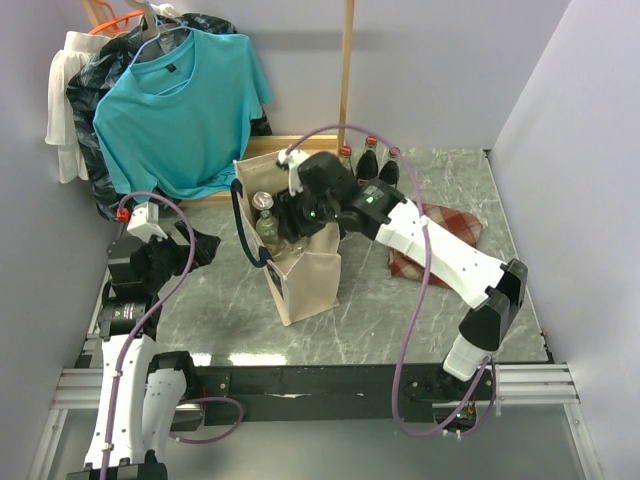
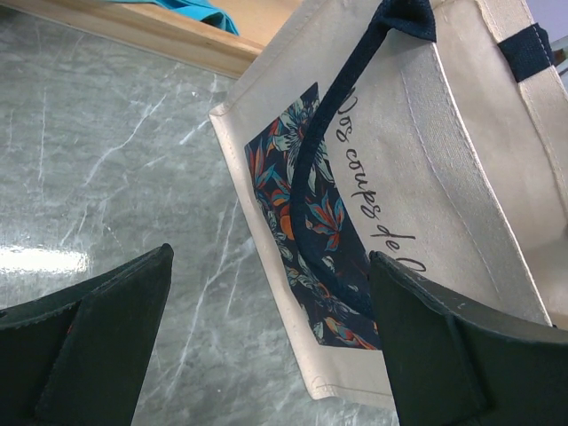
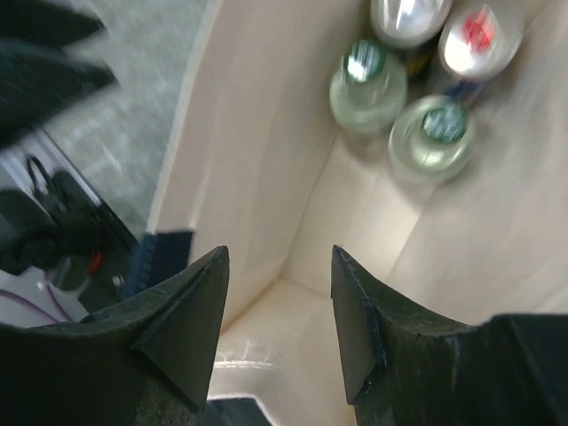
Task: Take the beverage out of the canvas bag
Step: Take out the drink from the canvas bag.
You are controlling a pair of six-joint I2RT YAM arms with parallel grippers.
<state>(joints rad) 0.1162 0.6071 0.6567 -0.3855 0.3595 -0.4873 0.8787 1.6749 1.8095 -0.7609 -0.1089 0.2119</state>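
Hovering: right gripper (image 3: 279,266) | boxy cream canvas bag (image 3: 257,133) | round-capped bottles (image 3: 366,84)

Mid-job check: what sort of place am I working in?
Probably a staged lab test cell, not a home: plain walls box in a marble-pattern table, a teal T-shirt hangs by a wooden rack, and the canvas bag stands mid-table.
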